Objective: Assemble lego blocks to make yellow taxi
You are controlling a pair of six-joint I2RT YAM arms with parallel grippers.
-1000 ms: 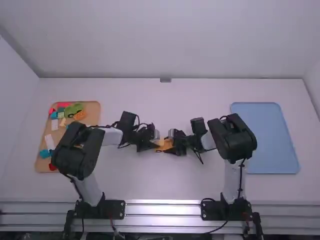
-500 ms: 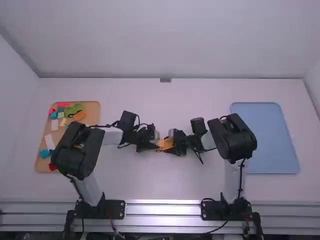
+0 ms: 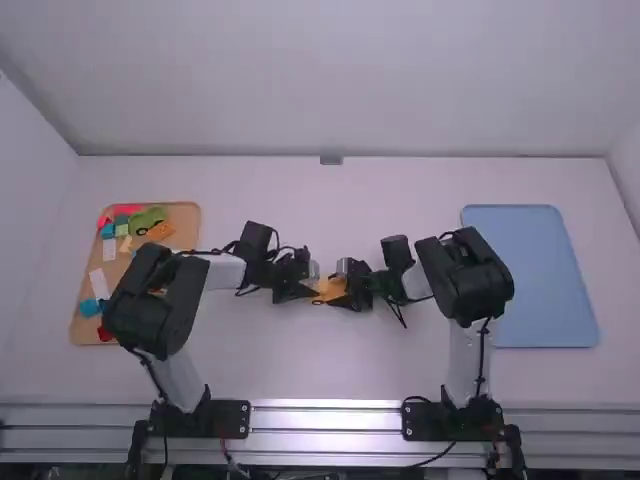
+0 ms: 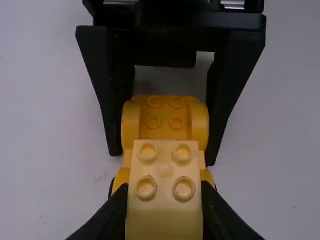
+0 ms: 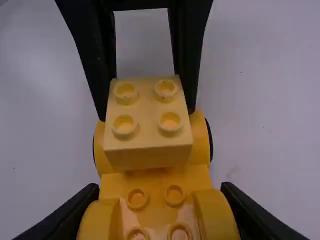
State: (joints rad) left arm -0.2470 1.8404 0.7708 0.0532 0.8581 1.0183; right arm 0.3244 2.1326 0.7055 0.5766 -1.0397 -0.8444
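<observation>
At the middle of the white surface point(image 3: 320, 370), we clamp the pale-yellow, four-stud plastic block point(image 5: 148, 115) in the left claw point(image 3: 312, 290), atop the orange-yellow wheeled plastic chassis point(image 5: 156, 177); our right claw point(image 3: 345, 291), parted wider, grips the chassis.

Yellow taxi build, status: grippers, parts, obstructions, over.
Left gripper closed on pale block, above car base. Right gripper closed on car base. Grippers face each other closely, possible crowding. Full seating unconfirmed.
</observation>
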